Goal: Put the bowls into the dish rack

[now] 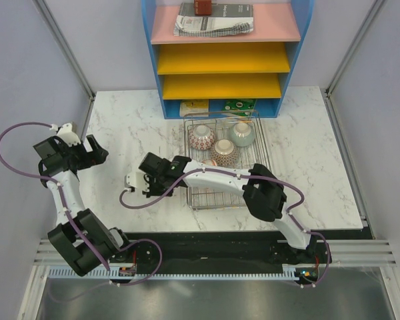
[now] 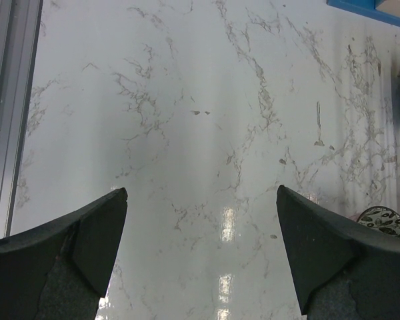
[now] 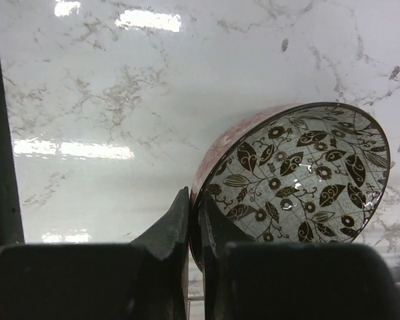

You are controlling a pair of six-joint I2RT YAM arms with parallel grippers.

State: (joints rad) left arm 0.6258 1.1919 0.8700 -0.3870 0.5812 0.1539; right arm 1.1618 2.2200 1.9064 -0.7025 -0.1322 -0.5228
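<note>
Bowls in the dish rack (image 1: 217,195) number four: a red-orange bowl (image 1: 202,138), a pale green bowl (image 1: 242,133), a brownish patterned bowl (image 1: 225,152) and an orange-and-white one partly hidden under the right arm. All lie off to the right of the right fingers (image 3: 177,220). Those fingers are pinched on the rim of a leaf-patterned bowl (image 3: 300,173), pink outside. It is tipped steeply on edge, with its inside facing out to their right, over the marble counter (image 1: 133,120). Whether it touches the counter is unclear. The left fingers (image 2: 107,220) are spread wide with only bare counter between them, well apart from the rack.
</note>
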